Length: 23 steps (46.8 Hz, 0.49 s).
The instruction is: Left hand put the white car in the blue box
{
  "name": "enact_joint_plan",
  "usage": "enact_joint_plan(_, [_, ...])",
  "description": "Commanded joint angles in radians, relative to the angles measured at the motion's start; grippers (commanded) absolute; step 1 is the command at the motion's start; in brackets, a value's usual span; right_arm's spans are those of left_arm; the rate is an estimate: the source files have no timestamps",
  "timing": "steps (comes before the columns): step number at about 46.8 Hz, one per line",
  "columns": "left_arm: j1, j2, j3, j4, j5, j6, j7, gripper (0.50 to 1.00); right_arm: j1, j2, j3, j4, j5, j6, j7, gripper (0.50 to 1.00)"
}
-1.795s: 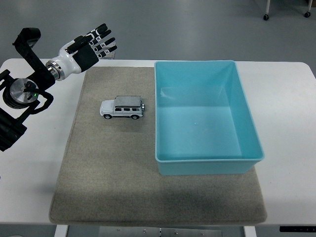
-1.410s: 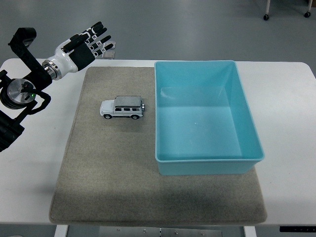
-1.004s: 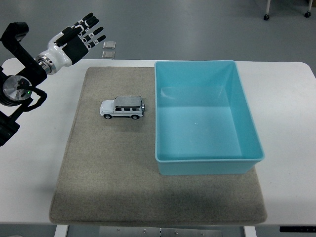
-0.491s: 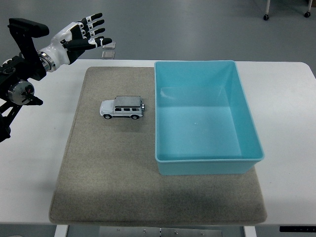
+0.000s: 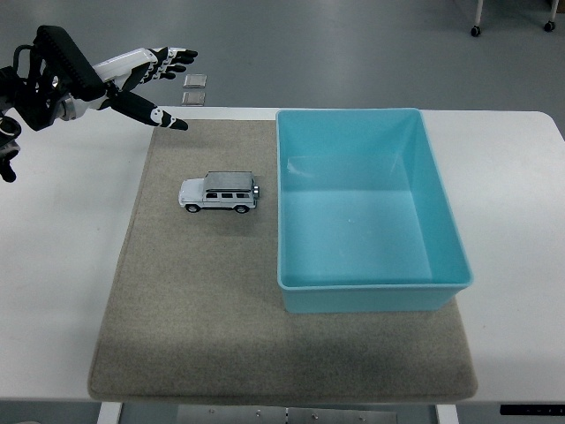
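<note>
Above the table's far left corner, the left hand (image 5: 141, 79) hovers with fingers spread and empty, while the white car (image 5: 218, 193) sits on the grey mat (image 5: 194, 309) just left of the blue box (image 5: 371, 291).

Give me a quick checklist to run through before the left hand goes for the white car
1. Left hand empty, fingers spread: ok.
2. White car upright on its wheels on the grey mat, nothing touching it: ok.
3. Hand positioned over the car: not ok; it hangs over the table's far left corner, well off from the car.
4. Blue box empty, its open top unobstructed: ok.
5. Path from car to box free: ok; the car sits just left of the box's left wall with only bare mat between.
6. Right hand out of the way: ok; it is not in view.
</note>
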Motion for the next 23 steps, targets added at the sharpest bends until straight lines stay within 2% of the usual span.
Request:
enact_joint_plan(1, [-0.014, 0.023, 0.029, -0.033, 0.036, 0.001, -0.002, 0.996, 0.0, 0.0, 0.0, 0.0, -0.001, 0.0, 0.0, 0.936])
enact_joint_plan(13, [-0.002, 0.114, 0.031, -0.208, 0.277, 0.007, -0.002, 0.996, 0.0, 0.0, 0.0, 0.0, 0.001, 0.0, 0.0, 0.936])
enact_joint_plan(23, [-0.003, 0.106, 0.081, -0.259, 0.347, 0.008, -0.002, 0.994, 0.0, 0.0, 0.0, 0.0, 0.001, 0.0, 0.0, 0.936])
